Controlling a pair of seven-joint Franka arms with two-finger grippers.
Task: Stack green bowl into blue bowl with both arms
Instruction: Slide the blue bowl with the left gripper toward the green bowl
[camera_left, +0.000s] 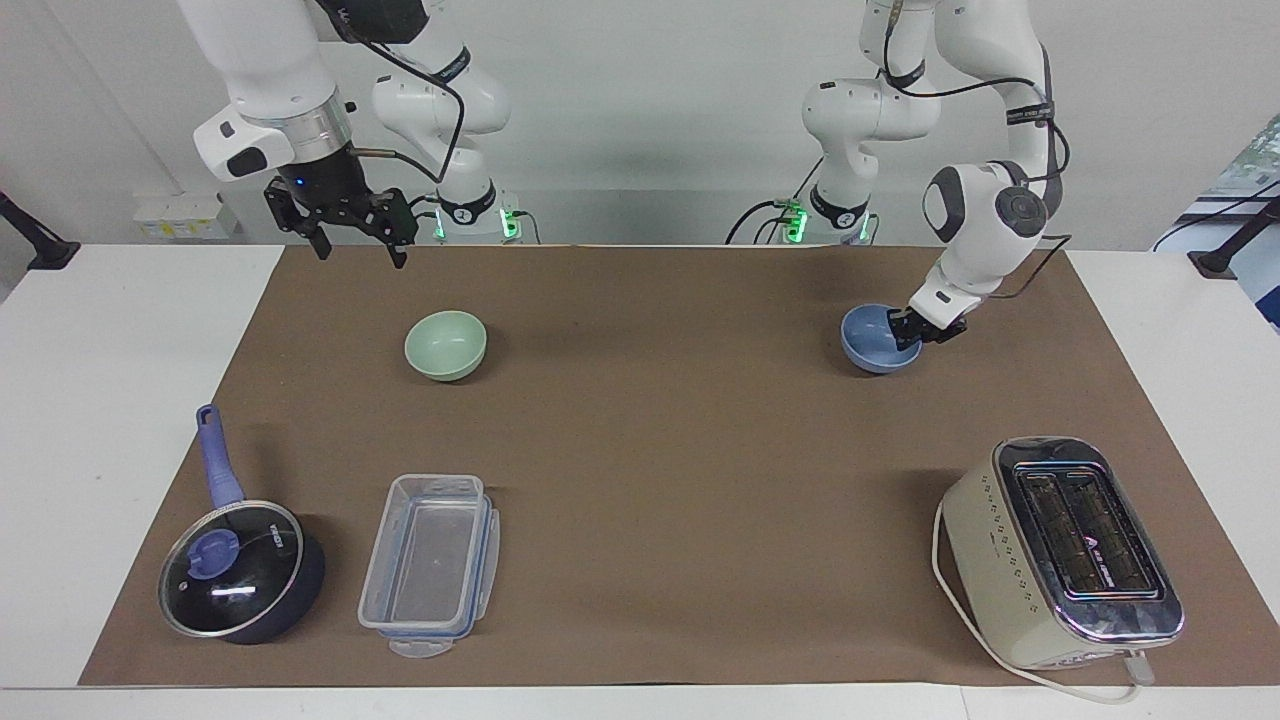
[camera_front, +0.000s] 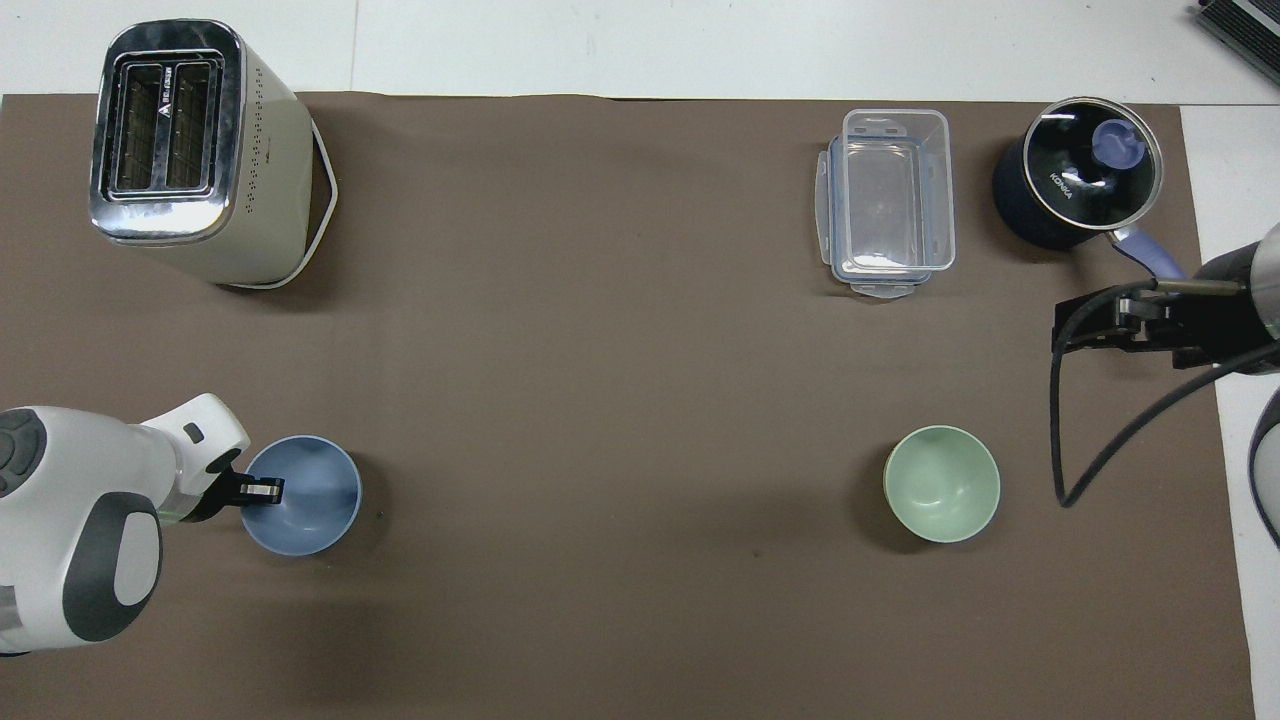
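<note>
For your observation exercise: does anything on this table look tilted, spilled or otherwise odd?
Only the blue bowl: it sits tipped, its rim gripped by the left gripper. The green bowl stands level, and nothing is spilled.

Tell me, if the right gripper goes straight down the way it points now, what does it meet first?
Probably the brown mat. The right gripper hangs above it, apparently clear of the green bowl; depth is uncertain.

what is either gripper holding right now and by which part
The left gripper holds the blue bowl by its rim, at the left arm's end. The right gripper holds nothing.
</note>
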